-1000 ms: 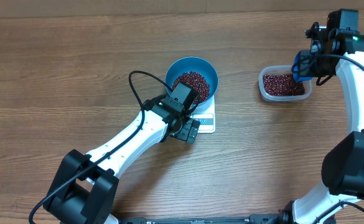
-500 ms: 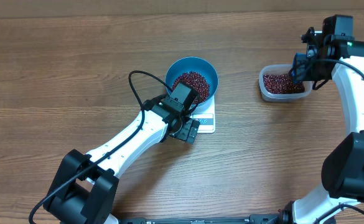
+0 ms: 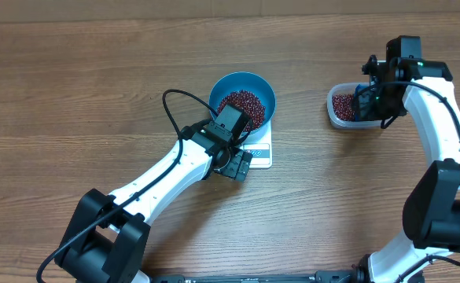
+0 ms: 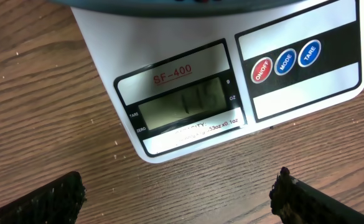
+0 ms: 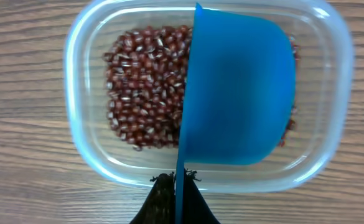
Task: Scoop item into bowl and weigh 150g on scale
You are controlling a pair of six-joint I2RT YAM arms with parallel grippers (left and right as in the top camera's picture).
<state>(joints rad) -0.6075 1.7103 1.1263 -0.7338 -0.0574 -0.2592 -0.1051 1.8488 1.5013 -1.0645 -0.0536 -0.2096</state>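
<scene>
- The beans [image 3: 241, 102] are lying in a heap inside the bowl [image 3: 264, 85], covering its floor and leaning toward its 9 o'clock wall.
- The bowl is sitting on the scale [image 4: 188, 37], at about the middle of the table [image 3: 72, 94].
- The scale's front panel is sticking out at the bowl's 6 o'clock; its display digits are showing too faintly to read.
- The left gripper [image 4: 178, 199] is hovering just past that front panel, at the bowl's 6 to 7 o'clock, with its jaws standing wide apart and holding nothing.
- Both of its fingertips [image 4: 51, 199] are showing over bare wood, clear of the scale.
- More beans [image 5: 144, 93] are lying in a clear tub [image 3: 333, 116], well apart from the bowl at its 3 o'clock.
- A blue scoop [image 5: 238, 93] is hanging over the tub's 3 o'clock half, turned on edge, hiding the beans under it.
- Whether the scoop is touching the beans cannot be told.
- The right gripper [image 5: 174, 198] is pinching the scoop's thin handle at the tub's 6 o'clock rim, jaws closed tight on it.
</scene>
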